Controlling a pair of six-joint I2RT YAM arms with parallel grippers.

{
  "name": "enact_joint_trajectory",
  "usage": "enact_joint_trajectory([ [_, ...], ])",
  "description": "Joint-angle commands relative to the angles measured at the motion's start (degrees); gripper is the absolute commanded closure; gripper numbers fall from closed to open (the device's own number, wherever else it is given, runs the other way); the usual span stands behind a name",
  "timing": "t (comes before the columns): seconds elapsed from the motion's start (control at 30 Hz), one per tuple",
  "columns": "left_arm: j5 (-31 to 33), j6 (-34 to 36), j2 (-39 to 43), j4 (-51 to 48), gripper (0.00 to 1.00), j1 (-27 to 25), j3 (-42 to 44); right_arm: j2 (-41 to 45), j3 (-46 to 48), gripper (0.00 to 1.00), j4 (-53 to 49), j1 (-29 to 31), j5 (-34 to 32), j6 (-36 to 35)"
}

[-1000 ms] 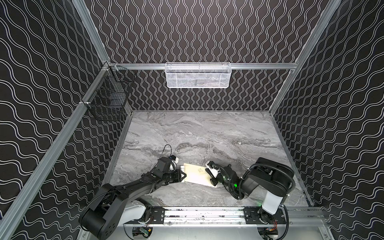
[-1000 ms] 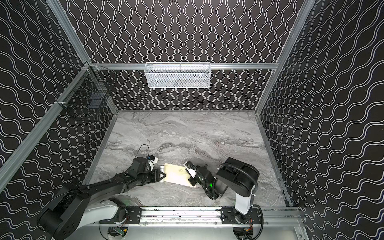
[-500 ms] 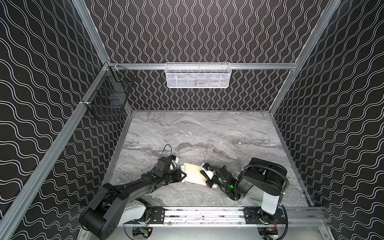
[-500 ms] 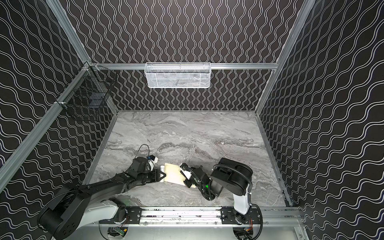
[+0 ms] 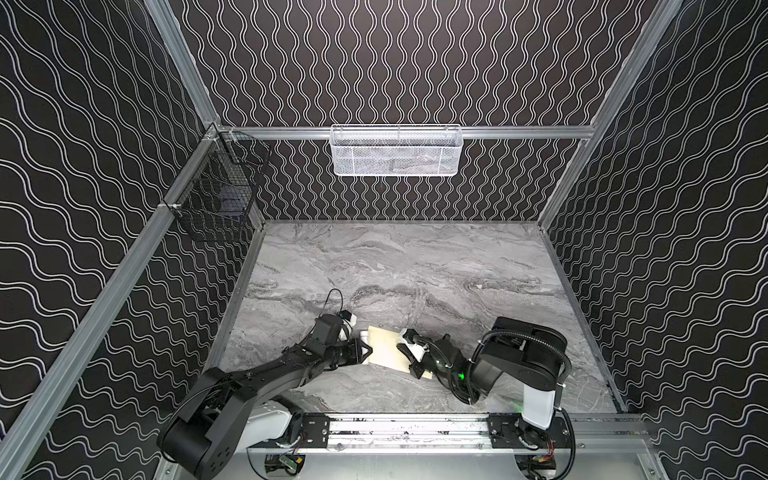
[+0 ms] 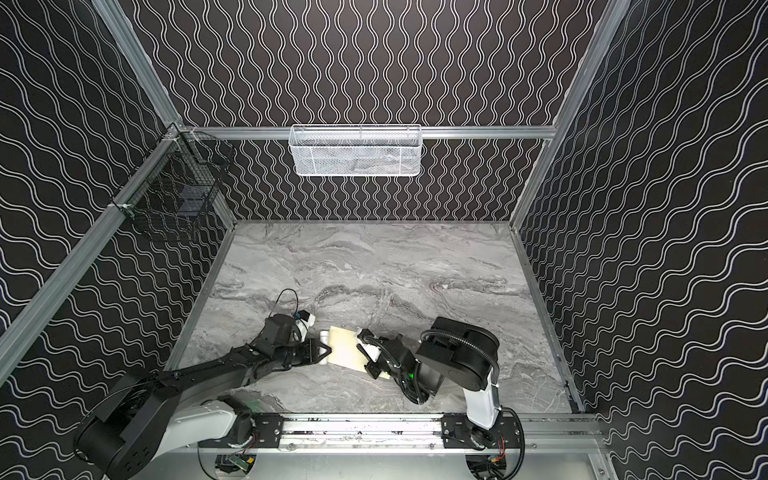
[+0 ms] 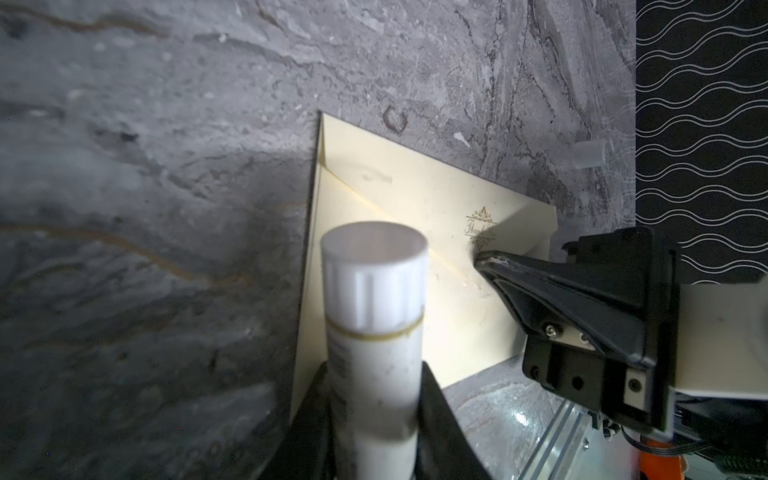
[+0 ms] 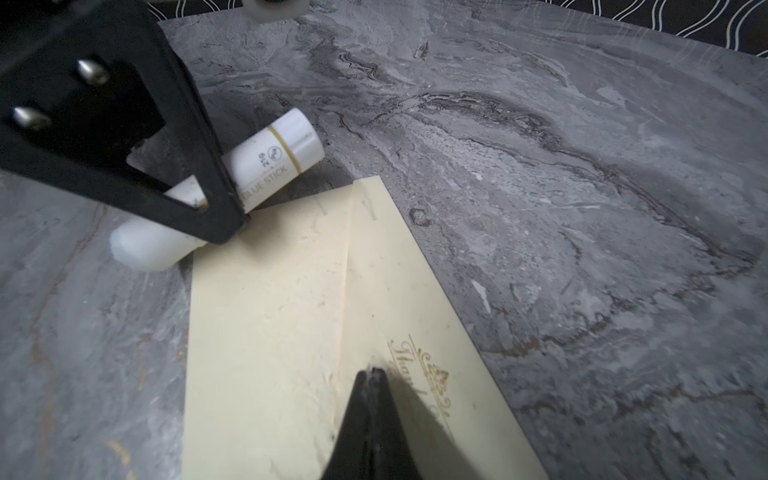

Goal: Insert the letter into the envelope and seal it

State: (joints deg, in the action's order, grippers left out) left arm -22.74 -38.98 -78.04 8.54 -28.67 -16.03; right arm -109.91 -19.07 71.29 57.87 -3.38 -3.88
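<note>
In both top views I see the envelope (image 5: 386, 351) (image 6: 343, 351) flat on the bench (image 5: 415, 266) between my 2 arms, the left wrist view shows my left jaws pinching a glue stick (image 7: 374, 332) at its edge, and the right wrist view shows my right jaws pressed together on its flap.

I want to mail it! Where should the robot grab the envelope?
Probably the bare far long edge, sliding in low: the envelope lies flat and thin, the shut right gripper presses on it, and the glue stick crowds one end.

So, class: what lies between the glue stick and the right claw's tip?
Only bare envelope lies between glue stick and right claw, shown in the left wrist view.
</note>
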Motion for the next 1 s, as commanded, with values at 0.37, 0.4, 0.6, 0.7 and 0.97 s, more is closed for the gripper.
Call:
enact_joint_trajectory([
  [0.37, 1.6, -1.0, -0.9, -1.1, 1.00, 0.1, 0.8, 8.2, -3.6, 1.00, -8.2, -1.2, 3.0, -3.3],
  [0.4, 1.4, -1.2, -1.0, -0.5, 1.00, 0.1, 1.0, 7.1, -4.6, 1.00, -8.2, -1.4, 3.2, -4.1],
  [0.6, 1.3, -0.7, -0.6, -0.9, 1.00, 0.1, 0.9, 2.3, -7.6, 1.00, -10.3, -2.8, 2.9, -6.0],
  [0.7, 1.2, -0.8, -0.4, -0.6, 1.00, 0.1, 1.1, -0.7, -8.3, 1.00, -12.2, -2.8, 4.5, -5.3],
  [0.97, 1.3, -1.0, -0.1, 0.0, 1.00, 0.0, 1.4, -4.5, -7.1, 1.00, -12.3, 0.2, 4.3, -2.0],
])
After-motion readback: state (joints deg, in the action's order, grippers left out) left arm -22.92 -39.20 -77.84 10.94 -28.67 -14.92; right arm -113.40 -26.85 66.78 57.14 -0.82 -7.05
